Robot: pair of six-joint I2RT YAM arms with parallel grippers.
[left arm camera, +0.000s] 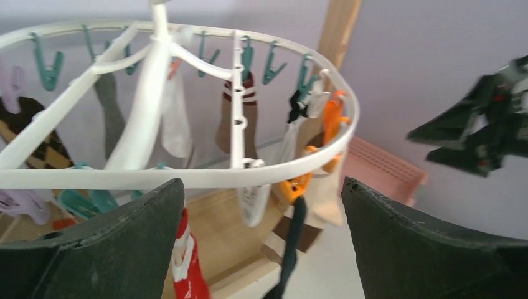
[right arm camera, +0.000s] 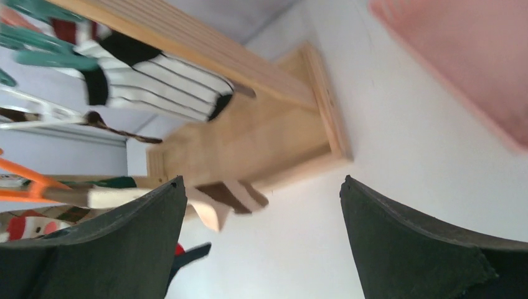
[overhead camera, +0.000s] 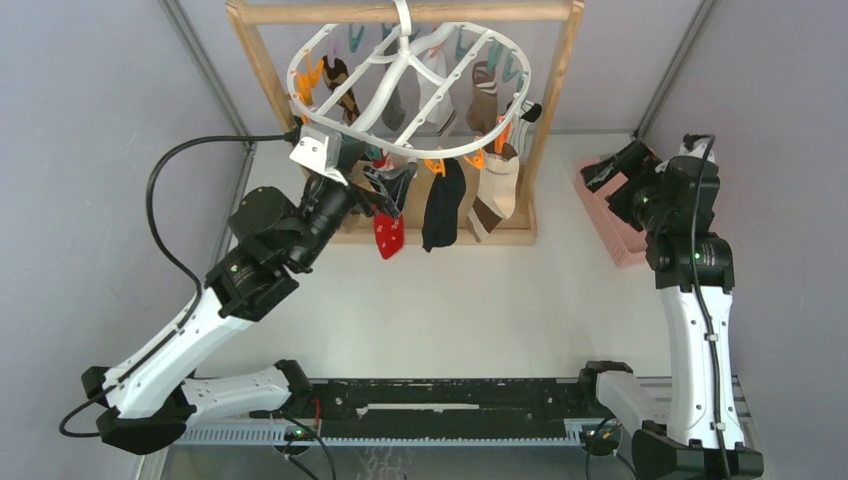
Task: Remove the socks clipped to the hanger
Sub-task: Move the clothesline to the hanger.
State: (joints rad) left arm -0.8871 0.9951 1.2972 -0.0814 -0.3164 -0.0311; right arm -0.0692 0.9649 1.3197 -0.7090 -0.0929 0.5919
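Both claws released, empty — left gripper [left arm camera: 261, 187] just beside the hanger [overhead camera: 400, 80] and its socks [overhead camera: 443, 205], right gripper [right arm camera: 261, 184] well apart, near the pink tray [overhead camera: 612, 235].

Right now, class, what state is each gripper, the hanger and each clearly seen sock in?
Left gripper, open, at the hanger's rim, holding nothing.
Right gripper, open, empty.
Hanger, hooked on the wooden frame.
Red sock, hanging, clip hidden.
Black sock, clipped, hanging.
Beige-and-brown sock, clipped, hanging.
Striped sock, hanging.

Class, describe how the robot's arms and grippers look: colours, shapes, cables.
The left arm and right arm have white shells, black joints and small green lights. A black cable loops beside the left arm. The left gripper and right gripper have broad, dark, tapering fingers.
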